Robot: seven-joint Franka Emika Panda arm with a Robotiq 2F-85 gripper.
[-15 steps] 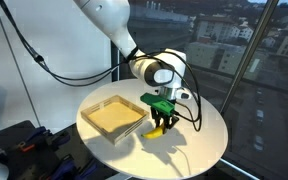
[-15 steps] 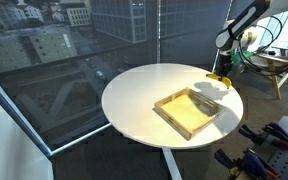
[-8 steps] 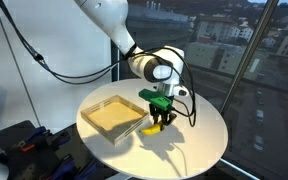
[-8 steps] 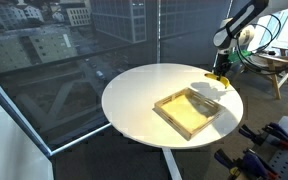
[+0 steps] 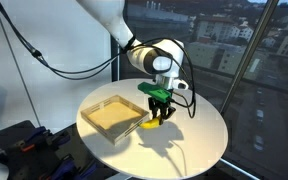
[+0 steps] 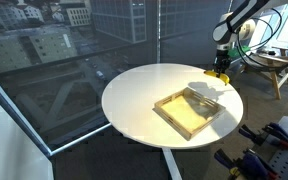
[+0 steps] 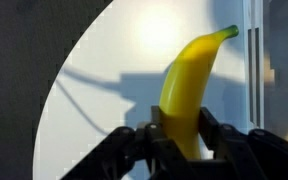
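**Banana clamped in the gripper, just off the tray's corner**

In an exterior view, the gripper [image 5: 160, 112] hangs from the arm with its black fingers [image 5: 159, 98] pointing down. It is clenched on a yellow banana [image 5: 155, 124]. The banana sits just beside the right corner of the shallow wooden tray [image 5: 112, 116], outside the tray and not over it. It appears lifted clear of the round white bench [image 5: 196, 142], because its shadow falls on the bench top a little in front of it, on the side toward the camera. The tray lies flat on the bench.

In an exterior view taken from across the bench, the gripper [image 6: 221, 66] is near the far rim of the bench [image 6: 134, 100], beyond the far corner of the tray [image 6: 189, 112]. The banana [image 6: 219, 75] shows as a small yellow patch under the gripper, near the tray but apart from it. At this size I cannot tell whether it touches the bench.

In the wrist view, the banana [image 7: 189, 85] fills the middle of the picture and stands nearly upright, curving to a greenish tip at the top right. The gripper [image 7: 181, 138] grips its lower end, one dark finger [image 7: 152, 128] pressed against each side. Behind it lies the white bench [image 7: 104, 110], crossed by the shadows of the arm and the banana. The tray cannot be made out with certainty here.
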